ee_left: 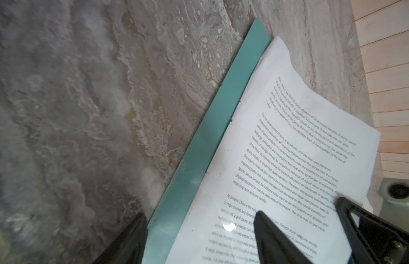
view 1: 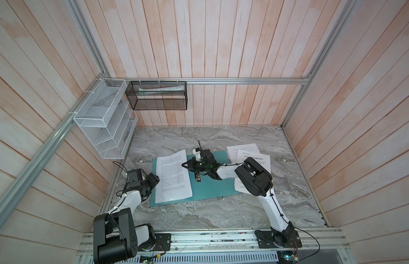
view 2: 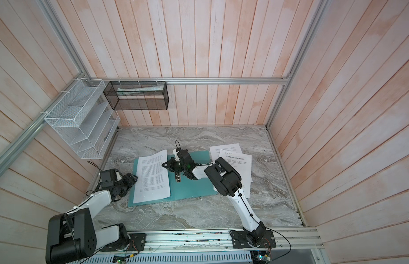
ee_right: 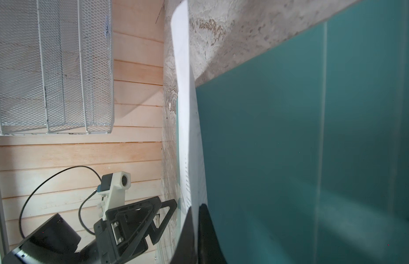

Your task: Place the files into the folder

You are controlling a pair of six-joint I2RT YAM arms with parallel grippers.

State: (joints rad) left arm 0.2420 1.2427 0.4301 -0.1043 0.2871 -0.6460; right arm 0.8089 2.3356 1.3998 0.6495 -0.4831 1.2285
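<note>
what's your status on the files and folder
Copy: left end effector open at folder edge; right end effector shut on sheet over folder; two more sheets outside, partly under right arm.

Pale plank walls (view 1: 221, 45), grey marble tabletop (view 1: 199, 212)

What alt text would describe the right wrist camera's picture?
The right gripper pinches the edge of a white printed sheet over the teal folder on a marble table. A white wire-mesh rack hangs on the wooden wall.
</note>
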